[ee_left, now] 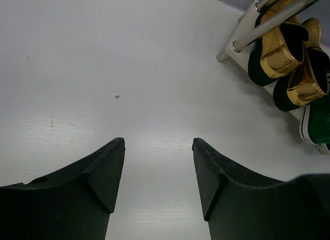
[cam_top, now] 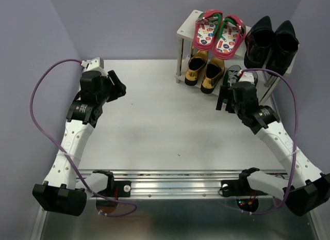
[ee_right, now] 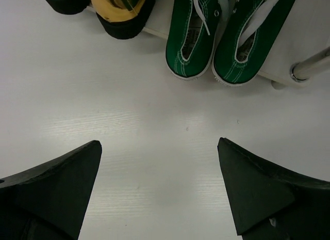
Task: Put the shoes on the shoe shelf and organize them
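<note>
Hovering right hand (ee_right: 159, 143) spread empty before green sneakers (ee_right: 227, 54), left hand (ee_left: 158, 142) spread, gold loafers (ee_left: 281, 54) beside

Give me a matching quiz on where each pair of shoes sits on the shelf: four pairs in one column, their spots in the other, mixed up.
Shoes
1. flip-flops
2. black loafers
3. gold loafers
4. green sneakers

Spots
A. lower board, right
B. top board, left
C. lower board, left
D. top board, right

Pairs: 1-B, 2-D, 3-C, 4-A
</note>
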Robot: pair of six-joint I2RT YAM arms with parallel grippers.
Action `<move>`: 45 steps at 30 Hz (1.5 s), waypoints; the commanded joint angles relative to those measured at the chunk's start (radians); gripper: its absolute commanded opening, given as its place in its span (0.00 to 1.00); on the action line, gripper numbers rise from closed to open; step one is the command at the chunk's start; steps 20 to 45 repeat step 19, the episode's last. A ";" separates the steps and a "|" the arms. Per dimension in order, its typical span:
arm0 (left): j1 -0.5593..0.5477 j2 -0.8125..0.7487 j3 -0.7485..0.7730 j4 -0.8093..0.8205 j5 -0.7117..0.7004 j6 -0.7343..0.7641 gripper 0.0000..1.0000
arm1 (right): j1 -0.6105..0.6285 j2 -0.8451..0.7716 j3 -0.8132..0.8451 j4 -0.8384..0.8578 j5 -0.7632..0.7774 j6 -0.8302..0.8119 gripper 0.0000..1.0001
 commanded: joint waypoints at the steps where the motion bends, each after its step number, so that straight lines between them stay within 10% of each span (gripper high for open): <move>1: 0.003 -0.011 0.038 0.060 0.000 0.011 0.66 | -0.007 -0.022 -0.001 0.019 0.060 0.024 1.00; 45: 0.003 -0.011 0.044 0.062 0.009 0.014 0.66 | -0.007 -0.076 -0.023 0.053 0.072 0.061 1.00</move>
